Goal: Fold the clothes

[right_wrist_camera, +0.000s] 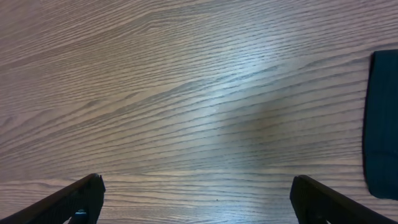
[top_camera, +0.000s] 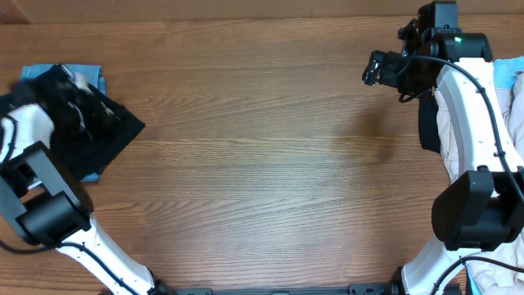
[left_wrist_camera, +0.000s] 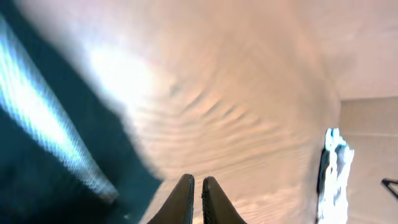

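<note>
On my overhead feed the black garment [top_camera: 102,131] lies at the far left of the tabletop [top_camera: 262,164]. It is spread out with one corner pointing toward the middle, on top of a light blue cloth [top_camera: 92,75] whose edges peek out behind and below it. My left arm [top_camera: 37,176] reaches over it, and the left jaws sit above the black fabric. That patch of the picture is smeared, so I cannot tell whether they touch it. On the left wrist camera the two fingers [left_wrist_camera: 180,202] stand almost together with only a thin slit between them, and I see nothing caught there. Dark fabric fills the lower left of that view, crossed by a pale blue streak, and all of it is blurred. My right arm [top_camera: 471,106] stretches up the right side, with the right jaws hanging over bare wood near the back edge, well apart from the black garment. The right wrist camera shows those fingers [right_wrist_camera: 74,199] spread wide at the two lower corners, with wood grain between them. A dark piece of cloth [right_wrist_camera: 382,124] lies flat at the right edge of that view. Overhead it sits beside a pile [top_camera: 514,98] of pale and light blue clothes at the far right.
</note>
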Robot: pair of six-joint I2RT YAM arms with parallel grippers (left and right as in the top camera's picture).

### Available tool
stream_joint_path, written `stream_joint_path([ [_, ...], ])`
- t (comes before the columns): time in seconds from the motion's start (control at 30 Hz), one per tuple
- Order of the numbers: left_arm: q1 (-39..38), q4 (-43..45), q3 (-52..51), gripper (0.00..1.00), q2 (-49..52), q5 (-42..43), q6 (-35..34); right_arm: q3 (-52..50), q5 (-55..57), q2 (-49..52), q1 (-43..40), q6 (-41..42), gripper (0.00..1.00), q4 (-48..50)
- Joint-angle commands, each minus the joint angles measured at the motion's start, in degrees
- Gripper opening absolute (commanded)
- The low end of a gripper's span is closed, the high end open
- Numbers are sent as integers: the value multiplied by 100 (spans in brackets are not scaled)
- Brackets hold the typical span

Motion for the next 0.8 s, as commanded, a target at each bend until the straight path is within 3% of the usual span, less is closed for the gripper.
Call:
stream_joint_path([
  [0.0,55,4,1040,11,-640,138,-492,24,13,15,15,2,100,26],
  [0.17,232,52,1360,10,-599,-1182,-680,24,13,15,15,2,100,26],
  [0.3,372,63,1357,8,-474,-1707,-627,24,13,15,15,2,100,26],
  [0.57,756,396,1357,4,599,-1727,-503,24,13,15,15,2,100,26],
  [0.77,767,857,1377,4,1178,-1071,-356,24,13,15,15,2,100,26],
])
